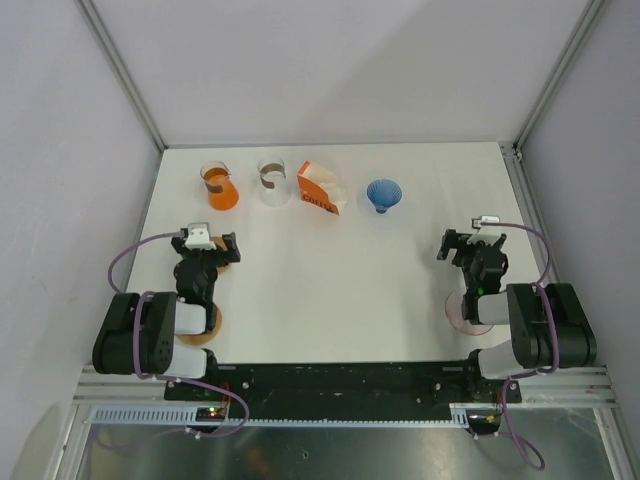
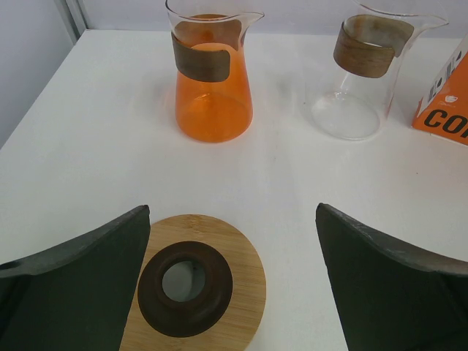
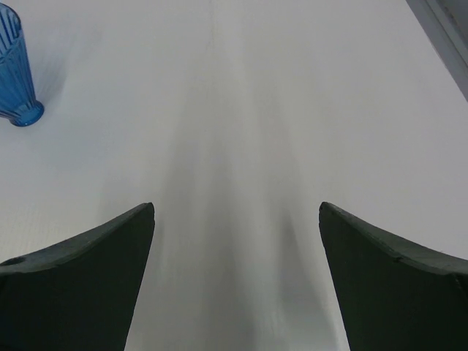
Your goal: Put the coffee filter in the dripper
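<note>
At the counter's far edge, top view: filter pack (image 1: 318, 187) beside blue dripper (image 1: 383, 194) | left wrist: left pincer (image 2: 232, 210) released, empty, above wooden stand (image 2: 245, 256) | right wrist: right pincer (image 3: 236, 207) released, empty; advice: pinch one filter gently.

Everything's evenly and brightly lit; soft shadows are cast on the white desk (image 1: 330, 290), near edges slightly blurred.

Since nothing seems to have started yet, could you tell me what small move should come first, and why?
Probably reach the left gripper toward the orange filter box: it and the right gripper stand open and empty, and the blue dripper looks empty.
</note>
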